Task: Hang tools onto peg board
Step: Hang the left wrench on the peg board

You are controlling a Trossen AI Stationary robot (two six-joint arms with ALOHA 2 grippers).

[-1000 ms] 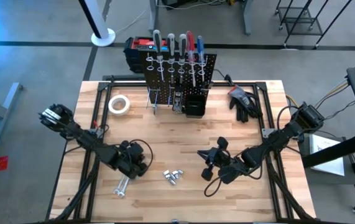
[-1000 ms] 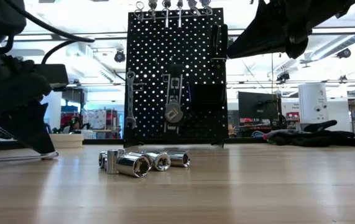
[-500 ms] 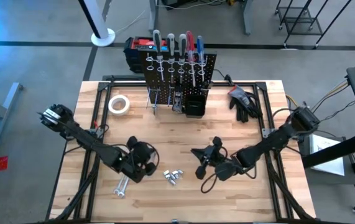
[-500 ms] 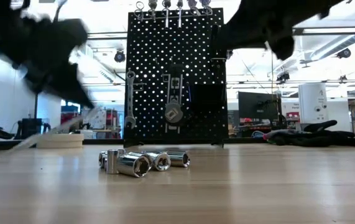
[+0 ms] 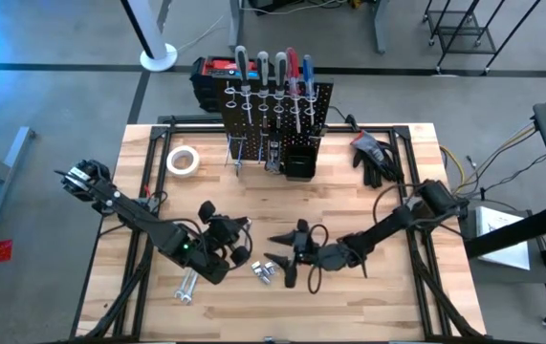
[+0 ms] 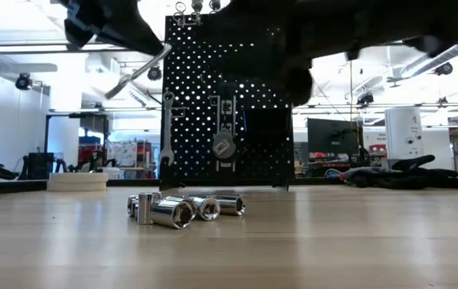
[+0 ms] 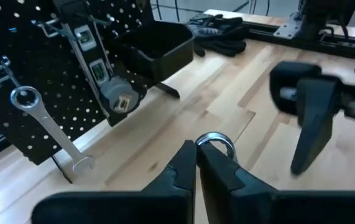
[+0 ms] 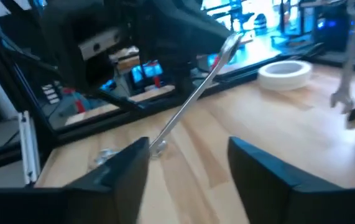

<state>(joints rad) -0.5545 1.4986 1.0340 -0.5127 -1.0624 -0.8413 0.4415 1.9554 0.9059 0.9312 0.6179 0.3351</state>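
Left gripper (image 7: pixel 196 163) has its fingers pinched tight on a silver wrench (image 6: pixel 136 73), holding it up off the table (image 5: pixel 349 296) near the middle. Right gripper (image 5: pixel 288 256) is spread wide just right of the loose sockets (image 5: pixel 265 269). Peg board (image 5: pixel 274 113) stands at the far edge, with another wrench (image 7: pixel 48 129) already hanging there.

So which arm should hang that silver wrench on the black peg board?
Left: the left fingers grip the silver wrench, raised off the table; the right fingers are open, empty.
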